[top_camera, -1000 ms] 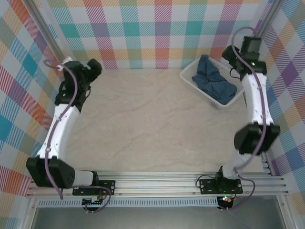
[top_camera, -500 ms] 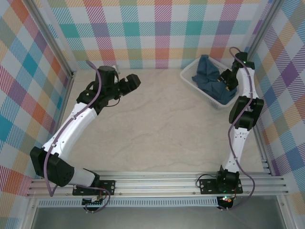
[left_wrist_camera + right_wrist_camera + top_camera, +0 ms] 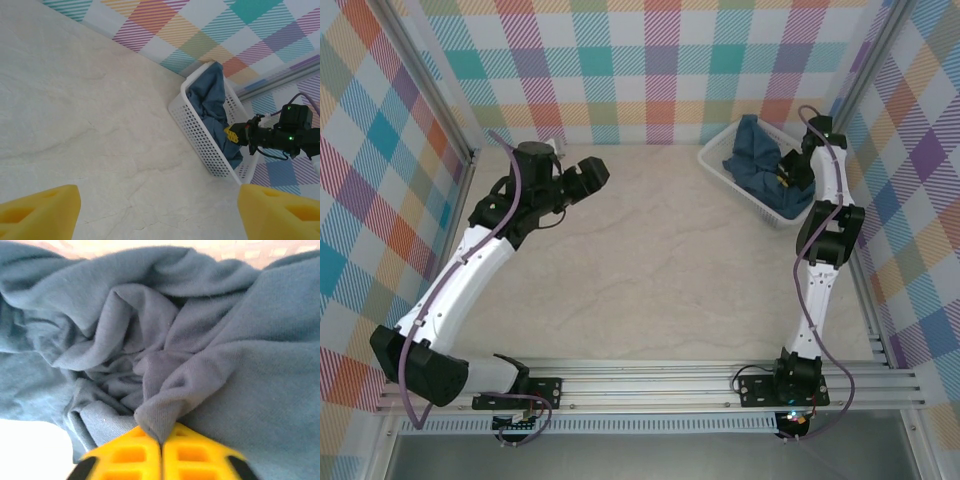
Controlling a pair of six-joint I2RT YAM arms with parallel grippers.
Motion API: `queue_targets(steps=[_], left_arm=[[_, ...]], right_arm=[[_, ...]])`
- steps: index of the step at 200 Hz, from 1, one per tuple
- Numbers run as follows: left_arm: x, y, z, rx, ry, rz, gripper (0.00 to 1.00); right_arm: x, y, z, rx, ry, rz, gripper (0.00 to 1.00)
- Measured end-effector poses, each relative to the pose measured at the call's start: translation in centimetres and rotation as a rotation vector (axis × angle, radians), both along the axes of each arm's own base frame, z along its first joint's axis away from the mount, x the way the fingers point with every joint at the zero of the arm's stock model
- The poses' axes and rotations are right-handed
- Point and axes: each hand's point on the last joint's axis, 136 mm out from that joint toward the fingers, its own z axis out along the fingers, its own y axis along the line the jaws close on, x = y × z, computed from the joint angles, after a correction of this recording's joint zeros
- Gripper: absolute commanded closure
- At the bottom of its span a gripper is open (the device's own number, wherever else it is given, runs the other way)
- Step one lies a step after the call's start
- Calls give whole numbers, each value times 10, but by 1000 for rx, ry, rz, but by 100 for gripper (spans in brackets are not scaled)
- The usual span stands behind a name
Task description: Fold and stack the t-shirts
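Top view: the step in hand looks like the pick-up, first of the job, with no folding done yet. The plain slate-blue soft-knit t-shirt (image 3: 755,160) sits crumpled in the white perforated plastic basket (image 3: 730,186) at the far right of the pale marbled tabletop (image 3: 650,270). The right gripper (image 3: 786,176) is down in the basket on the cloth. The left gripper (image 3: 595,175) hangs over the far-left table, well apart from the basket.

Left wrist: the yellow moulded fingers are spread wide with nothing between them, so it's released. The basket is rigid and rectangular with a grid of small holes. The shirt is heaped above the rim at the far end.

Right wrist: the yellow jaws are clenched, pinching a raised ridge of shirt. The fabric is matte, limp and deeply creased.

Next, probably: lift clear of the rim, carry to the open table, and have the left take a second edge to spread it. The pinch is thin and may slip.
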Motion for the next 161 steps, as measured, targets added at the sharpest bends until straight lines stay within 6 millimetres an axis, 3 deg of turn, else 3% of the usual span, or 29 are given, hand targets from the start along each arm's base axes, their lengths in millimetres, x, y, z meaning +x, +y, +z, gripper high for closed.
queue_targets(steps=[20,32,41,58,79,95,116,138,161], left_arm=[[-1,1,-4,6,12,0,19],[-2,1,-7,10,23,0,19],[-2,1,-9,12,26,1,19],[-2,1,-9,11,28,4,19],[-2,2,-9,13,28,10,19],[-1,6,-10,24,27,27,18],[-1,13,-16,52,43,59,18],[-3,26,-24,96,69,119,18],[-13,51,-25,154,86,217,17]], right_arm=[[0,5,19,-16,-47,8,100],[0,10,49,-31,-108,17,100],[2,16,84,-45,-183,27,100],[5,32,168,-75,-382,59,100],[-9,65,297,-93,-691,118,100],[-39,94,390,-84,-925,178,100],[-88,135,480,-44,-1166,278,100],[-136,182,533,23,-1323,401,100],[-169,233,548,118,-1367,525,100]])
